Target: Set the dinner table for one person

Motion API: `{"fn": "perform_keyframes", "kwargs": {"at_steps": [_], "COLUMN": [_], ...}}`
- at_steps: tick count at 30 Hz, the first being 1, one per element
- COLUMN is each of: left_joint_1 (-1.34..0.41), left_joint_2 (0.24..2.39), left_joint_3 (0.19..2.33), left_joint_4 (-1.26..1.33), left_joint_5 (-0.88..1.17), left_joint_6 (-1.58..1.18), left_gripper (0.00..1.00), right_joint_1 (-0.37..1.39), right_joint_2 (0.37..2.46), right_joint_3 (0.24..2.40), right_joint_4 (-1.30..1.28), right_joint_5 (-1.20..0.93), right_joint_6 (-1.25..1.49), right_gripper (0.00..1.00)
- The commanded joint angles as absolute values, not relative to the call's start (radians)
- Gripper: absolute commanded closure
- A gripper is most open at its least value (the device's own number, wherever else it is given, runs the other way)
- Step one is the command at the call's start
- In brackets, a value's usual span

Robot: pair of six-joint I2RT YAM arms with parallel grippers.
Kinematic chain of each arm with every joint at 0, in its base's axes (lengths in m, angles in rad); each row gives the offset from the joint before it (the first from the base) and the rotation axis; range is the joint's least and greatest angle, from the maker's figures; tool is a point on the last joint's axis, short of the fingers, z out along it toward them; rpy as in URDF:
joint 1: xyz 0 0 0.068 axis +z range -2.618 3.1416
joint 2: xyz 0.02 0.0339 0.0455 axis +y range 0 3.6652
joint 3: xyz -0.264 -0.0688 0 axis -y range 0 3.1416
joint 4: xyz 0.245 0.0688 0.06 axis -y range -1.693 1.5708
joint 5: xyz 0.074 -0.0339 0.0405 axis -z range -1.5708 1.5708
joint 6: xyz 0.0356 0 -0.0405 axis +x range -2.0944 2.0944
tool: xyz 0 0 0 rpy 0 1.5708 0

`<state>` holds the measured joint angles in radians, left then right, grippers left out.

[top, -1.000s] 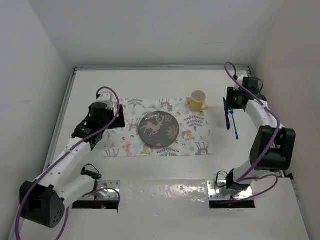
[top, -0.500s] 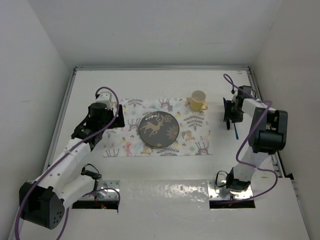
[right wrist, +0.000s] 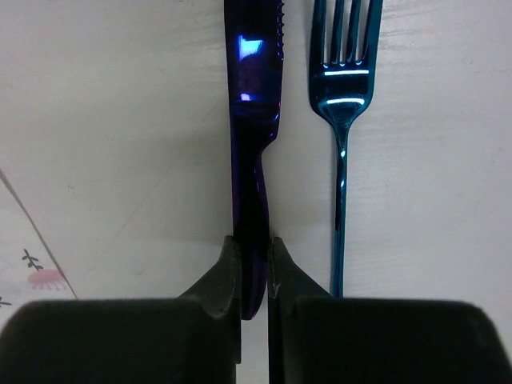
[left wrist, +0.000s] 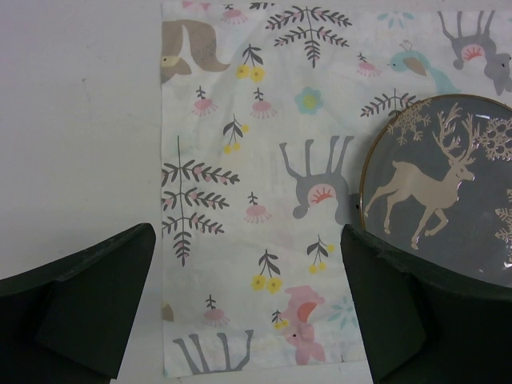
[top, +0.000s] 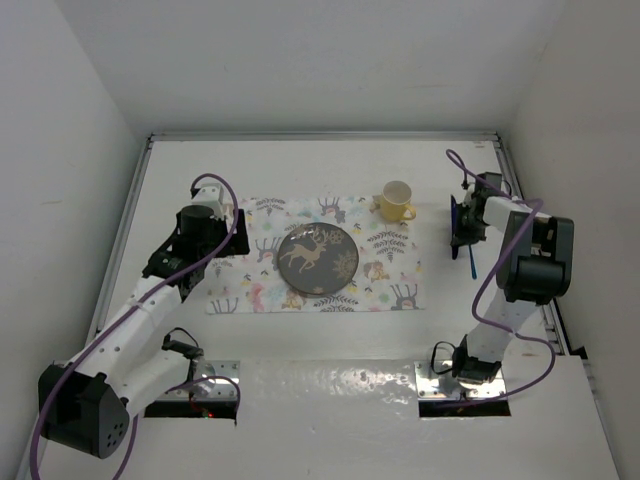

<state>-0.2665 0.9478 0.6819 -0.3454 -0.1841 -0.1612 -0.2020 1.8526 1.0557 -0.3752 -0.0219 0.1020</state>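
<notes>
Clamping purple knife (right wrist: 254, 120) handle, right gripper (right wrist: 254, 268) fingers, right of placemat (top: 390, 272), blue fork (right wrist: 342, 144) just beside knife, left gripper (left wrist: 248, 240) fingers spread wide over placemat's left part, dinner table (top: 300, 165) beneath placemat

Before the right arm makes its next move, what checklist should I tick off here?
1. The right gripper shut on the knife handle: ok.
2. The fork outside that grip: ok.
3. The left gripper open and empty: ok.
4. Bare placemat right of the plate: ok.
5. The knife raised off the dinner table: cannot tell.
</notes>
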Motion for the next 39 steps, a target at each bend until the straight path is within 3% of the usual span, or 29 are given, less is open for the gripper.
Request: {"fn": "perform_keyframes", "kwargs": {"at_steps": [1, 23, 39], "left_joint_1": [-0.256, -0.256, -0.258], "left_joint_2": [0.93, 0.897, 0.897], "left_joint_3": [0.703, 0.706, 0.703], "left_joint_4": [-0.327, -0.325, -0.328], "left_joint_5": [-0.189, -0.176, -0.178], "left_joint_6": [-0.155, -0.166, -0.173], "left_gripper": [0.0, 0.0, 0.0], "right_joint_1": [-0.202, 0.008, 0.333], "right_joint_2": [1.852, 1.244, 1.187], "right_joint_3": [1.046, 0.684, 0.623], "right_joint_4": [-0.394, -0.46, -0.528], "right_joint_5": [-0.026, 0.085, 0.067], "right_joint_6": [0.086, 0.377, 0.495], "right_gripper": [1.0, 1.0, 1.0]}}
